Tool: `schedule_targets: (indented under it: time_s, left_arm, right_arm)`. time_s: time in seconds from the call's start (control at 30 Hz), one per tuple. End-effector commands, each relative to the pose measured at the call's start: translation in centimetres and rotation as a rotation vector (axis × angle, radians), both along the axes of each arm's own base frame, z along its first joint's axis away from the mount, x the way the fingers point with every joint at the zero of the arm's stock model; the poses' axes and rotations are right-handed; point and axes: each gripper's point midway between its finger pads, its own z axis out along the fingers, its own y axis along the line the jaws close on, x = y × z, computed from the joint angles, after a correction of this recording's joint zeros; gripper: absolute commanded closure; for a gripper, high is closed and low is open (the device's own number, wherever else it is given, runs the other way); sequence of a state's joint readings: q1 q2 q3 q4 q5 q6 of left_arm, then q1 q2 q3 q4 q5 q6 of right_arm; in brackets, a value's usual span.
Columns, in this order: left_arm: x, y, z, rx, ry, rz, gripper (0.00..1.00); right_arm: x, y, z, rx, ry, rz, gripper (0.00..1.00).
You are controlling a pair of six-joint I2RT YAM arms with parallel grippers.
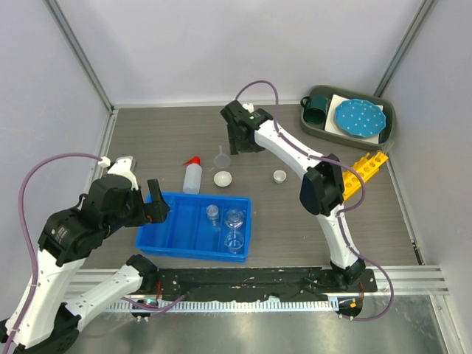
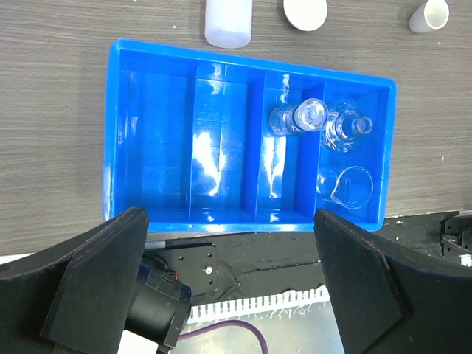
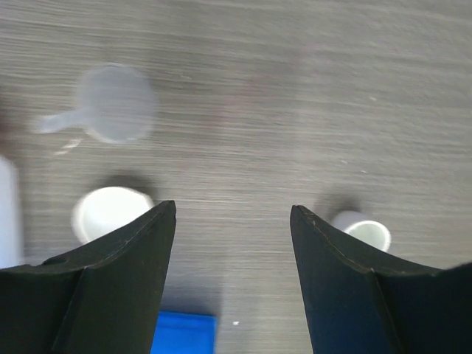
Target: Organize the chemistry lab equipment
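A blue divided tray (image 1: 173, 228) holds a small clear beaker (image 1: 212, 214), a flask (image 1: 234, 218) and another beaker (image 1: 234, 243) in its right compartments; the left wrist view shows them too, flask (image 2: 345, 129) and beaker (image 2: 346, 186). Behind the tray stand the white squeeze bottle with red nozzle (image 1: 192, 177), a clear funnel (image 1: 221, 158), a white round dish (image 1: 223, 178) and a smaller dish (image 1: 279, 176). The yellow tube rack (image 1: 361, 171) lies at the right. My left gripper (image 2: 230, 215) is open and empty above the tray's near-left side. My right gripper (image 3: 233, 206) is open and empty, above the table between the two dishes.
A grey bin (image 1: 391, 125) at the back right holds a teal mug (image 1: 317, 108) and a blue white-dotted plate (image 1: 359, 118). The cell's walls close the table at left, back and right. The tray's left compartments (image 2: 158, 140) hold nothing.
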State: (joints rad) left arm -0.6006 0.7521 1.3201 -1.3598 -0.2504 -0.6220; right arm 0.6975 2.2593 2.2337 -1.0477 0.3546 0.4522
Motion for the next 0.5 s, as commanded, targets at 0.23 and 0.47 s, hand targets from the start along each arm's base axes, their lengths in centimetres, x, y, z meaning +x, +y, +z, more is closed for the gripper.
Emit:
schedule_targets:
  time_s: [0.23, 0.47]
  left_arm:
    - [-0.2, -0.4, 0.0, -0.021, 0.003, -0.016, 0.00]
    - [-0.4, -0.3, 0.0, -0.026, 0.001, -0.019, 0.00]
  right_arm:
    - [-2.7, -8.8, 0.0, -0.077, -0.020, -0.160, 0.31]
    - [-4.6, -12.4, -0.5, -0.045, -0.016, -0.233, 0.32]
